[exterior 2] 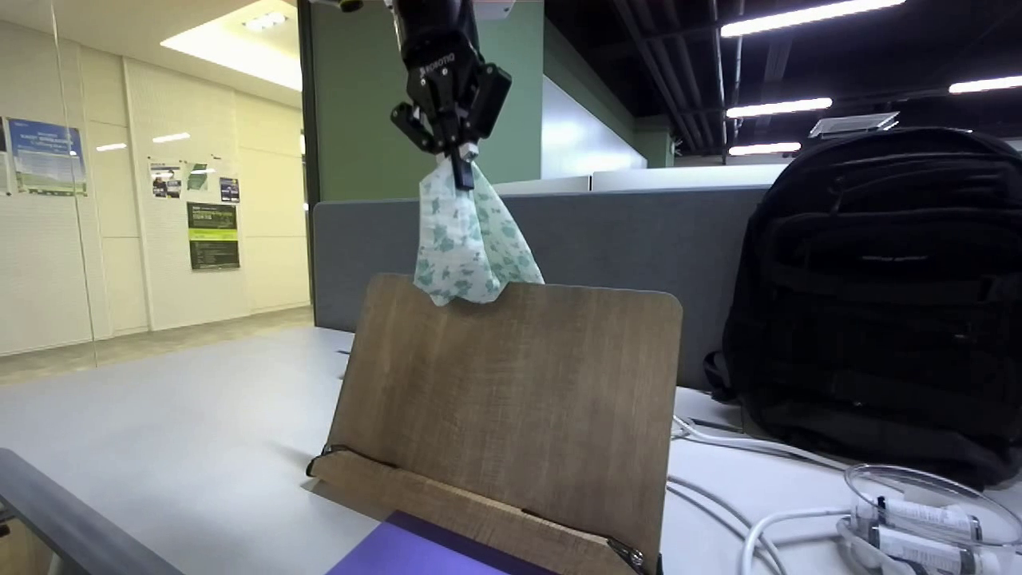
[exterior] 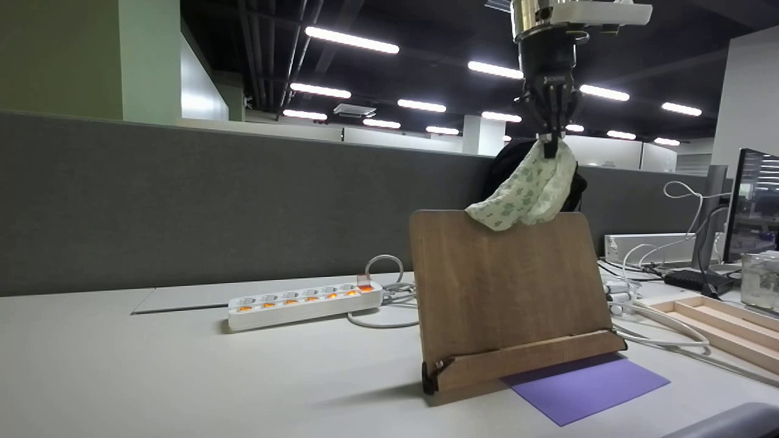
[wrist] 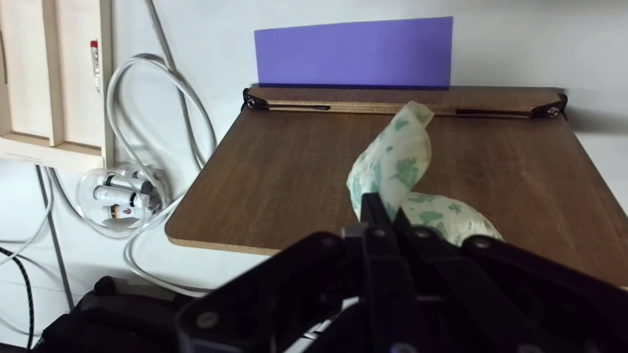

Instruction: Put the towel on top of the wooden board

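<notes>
A white towel with green leaf print (exterior: 523, 193) hangs bunched from my gripper (exterior: 551, 147). It also shows in an exterior view (exterior 2: 471, 247) and the wrist view (wrist: 390, 159). My gripper is shut on the towel's upper part, in an exterior view (exterior 2: 461, 169) and the wrist view (wrist: 382, 212). The brown wooden board (exterior: 511, 286) stands tilted back on the table, with a ledge at its foot; it also shows in an exterior view (exterior 2: 511, 383) and the wrist view (wrist: 284, 171). The towel's lower ends overlap the board's top edge in both exterior views. I cannot tell whether they touch it.
A purple sheet (exterior: 587, 389) lies before the board's ledge. A white power strip (exterior: 304, 305), cables (wrist: 191, 127), a clear cup with small bottles (exterior 2: 930, 519) and a wooden tray (exterior: 724, 328) lie around it. A black backpack (exterior 2: 886, 311) and a grey partition (exterior: 207, 207) stand behind.
</notes>
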